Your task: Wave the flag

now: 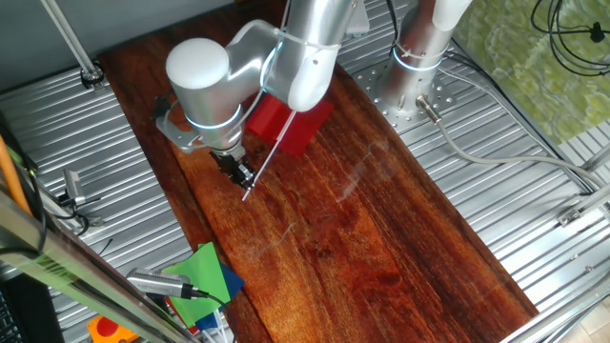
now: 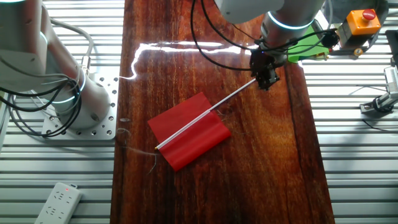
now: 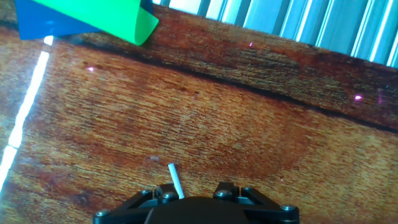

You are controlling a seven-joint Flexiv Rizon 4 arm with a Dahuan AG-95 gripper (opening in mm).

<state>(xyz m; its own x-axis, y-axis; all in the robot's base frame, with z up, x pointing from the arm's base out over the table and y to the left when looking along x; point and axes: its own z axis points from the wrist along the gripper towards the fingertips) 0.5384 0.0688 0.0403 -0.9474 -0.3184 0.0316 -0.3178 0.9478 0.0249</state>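
The flag (image 2: 189,132) is a flat red rectangle on a thin white stick (image 2: 233,97). It lies low over the wooden board (image 2: 261,174); I cannot tell whether the red part touches the wood. My gripper (image 2: 267,78) is partly open at the free end of the stick, near the board's edge. In one fixed view the gripper (image 1: 238,173) sits under the arm's wrist, the stick's tip pokes out just past it, and the red flag (image 1: 286,126) is partly hidden by the arm. In the hand view only the white stick tip (image 3: 175,179) shows above the black housing.
Green and blue paper pieces (image 1: 205,272) lie at the board's long edge, also in the hand view (image 3: 93,15). A second arm's base (image 2: 68,93) stands on the ribbed metal table. An orange button box (image 2: 360,22) and a power strip (image 2: 59,202) lie off the board.
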